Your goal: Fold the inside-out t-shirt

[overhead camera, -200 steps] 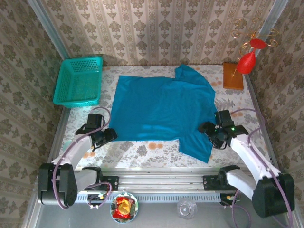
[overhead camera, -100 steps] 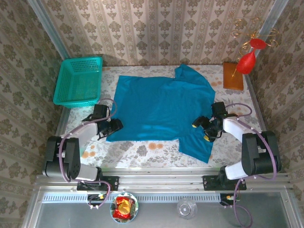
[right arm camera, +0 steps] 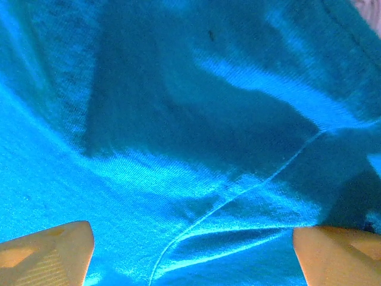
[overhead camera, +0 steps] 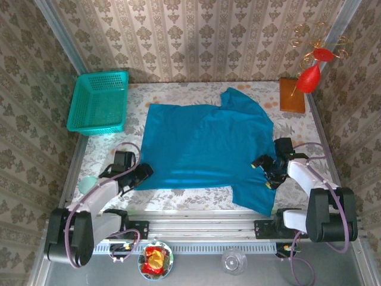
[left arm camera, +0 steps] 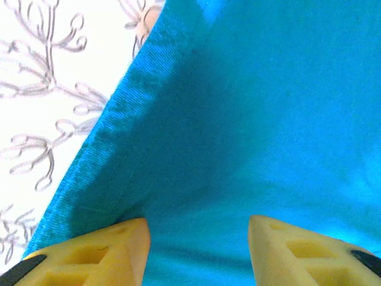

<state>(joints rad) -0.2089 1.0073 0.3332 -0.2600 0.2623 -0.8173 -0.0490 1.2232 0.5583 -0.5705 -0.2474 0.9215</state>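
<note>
Now the left end effector (overhead camera: 143, 171) and right end effector (overhead camera: 265, 172) sit open on the t-shirt (overhead camera: 202, 143); pinching it probably comes next.

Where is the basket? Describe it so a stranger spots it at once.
Start at the table, then go to its far left corner. The basket sits there, left of the t-shirt. Both are blue-green, but it alone is rigid mesh with raised walls.

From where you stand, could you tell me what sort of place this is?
Likely a robot test booth: patterned wallpaper walls around a floral-print table, a metal mounting rail along its near edge.
</note>
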